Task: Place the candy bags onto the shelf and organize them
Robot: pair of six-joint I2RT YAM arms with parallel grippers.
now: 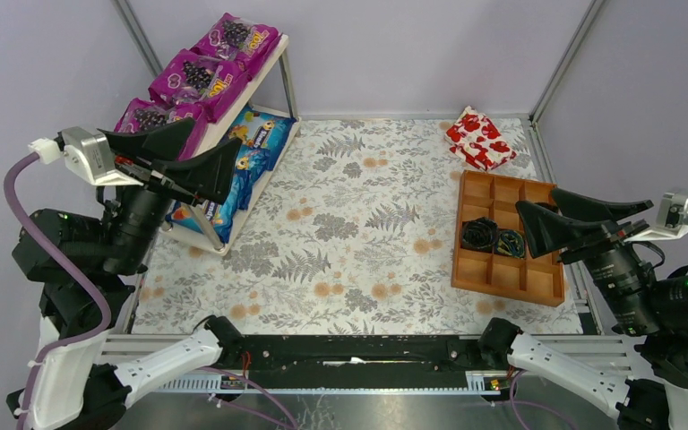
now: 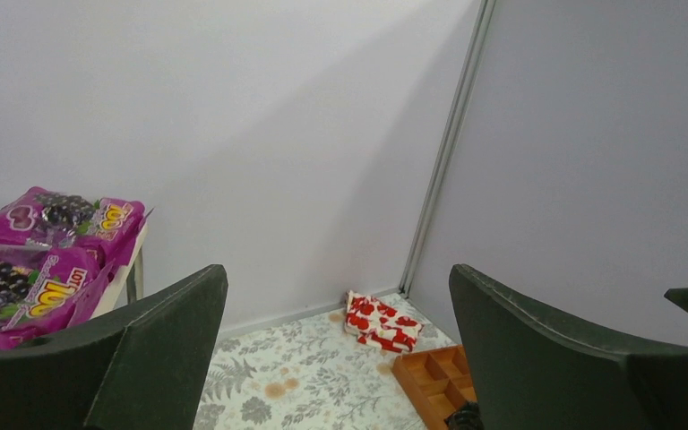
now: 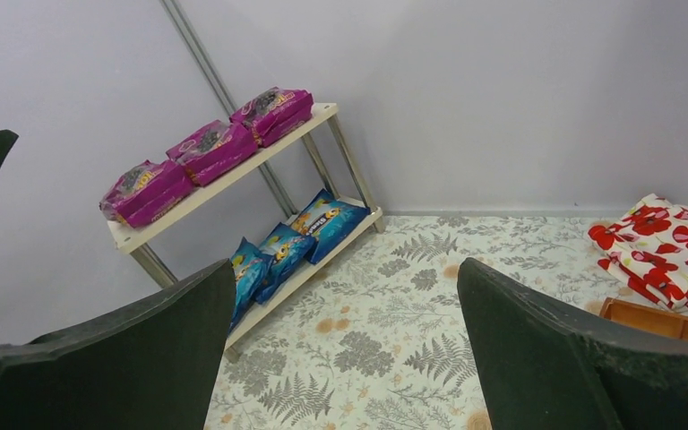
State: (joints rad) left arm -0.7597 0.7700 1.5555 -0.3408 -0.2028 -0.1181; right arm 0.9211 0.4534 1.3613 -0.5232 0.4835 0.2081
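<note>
The left gripper (image 1: 216, 133) hangs in the air at the near end of the shelf (image 1: 253, 91). Its 2 fingers are spread wide and hold nothing. In the top view they overlap the nearest bag on each tier. In the left wrist view they are clear of everything, and the purple bags (image 2: 36, 269) lie just past the left finger, level with it.

The right gripper (image 1: 537, 201) is well apart from the shelf, on the opposite side of the table. Its jaws are also wide apart and hold nothing. From its wrist camera the whole shelf shows between and above the fingers, far ahead to the left.

All 6 bags are on the shelf. The 3 purple bags sit in a row along the top board, side by side from the near end to the far end. The 3 blue bags (image 1: 249, 166) stand on the bottom board directly beneath them, leaning and overlapping one another.

Right of the shelf, across the fern-print cloth (image 1: 349, 224), a brown tray (image 1: 506, 273) lies under the right gripper. Dark bundles (image 1: 493, 236) fill 2 of its compartments. Beyond the tray, level with the shelf's far end, lies a red-and-white package (image 1: 479, 140).
</note>
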